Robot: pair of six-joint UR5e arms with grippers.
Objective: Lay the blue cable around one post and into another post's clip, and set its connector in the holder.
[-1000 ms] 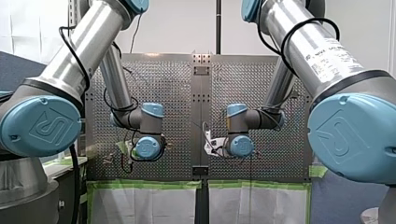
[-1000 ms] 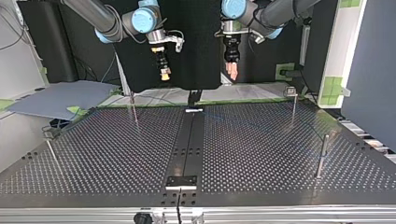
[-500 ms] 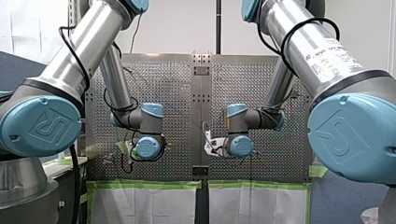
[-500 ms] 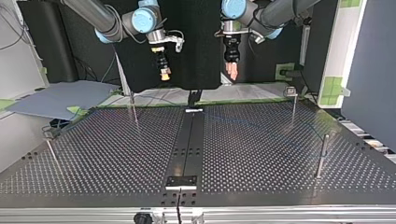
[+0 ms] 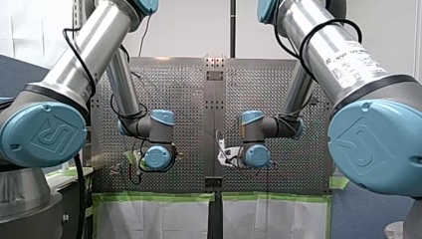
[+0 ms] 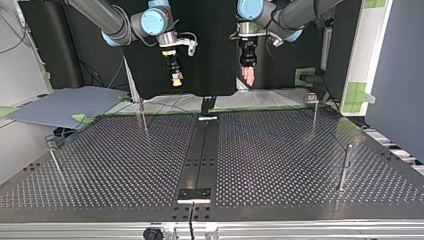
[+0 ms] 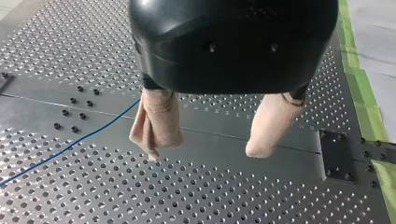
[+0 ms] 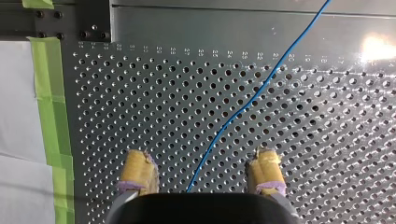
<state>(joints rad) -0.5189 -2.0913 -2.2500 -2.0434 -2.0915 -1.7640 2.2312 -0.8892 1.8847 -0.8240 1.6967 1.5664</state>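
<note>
My left gripper [image 7: 204, 154] and my right gripper [image 8: 201, 154] hang spread and empty above the table [image 8: 140, 93], where the blue cable [image 8: 252, 95] lies flat, passing below between the right fingers.

Table [image 8: 187, 28]: bare perforated metal, brushed, with bright glare. Cable [image 8: 262, 88]: thin, smooth blue sheath. Left gripper [image 7: 204, 154]: black plastic-looking shell with a soft sheen, and beige cloth-like pads [image 7: 156, 123], wrinkled. Right gripper [image 8: 201, 151]: coarse yellow pads [image 8: 137, 170], frayed. Matt green tape [image 8: 46, 93] at its ten o'clock.
</note>
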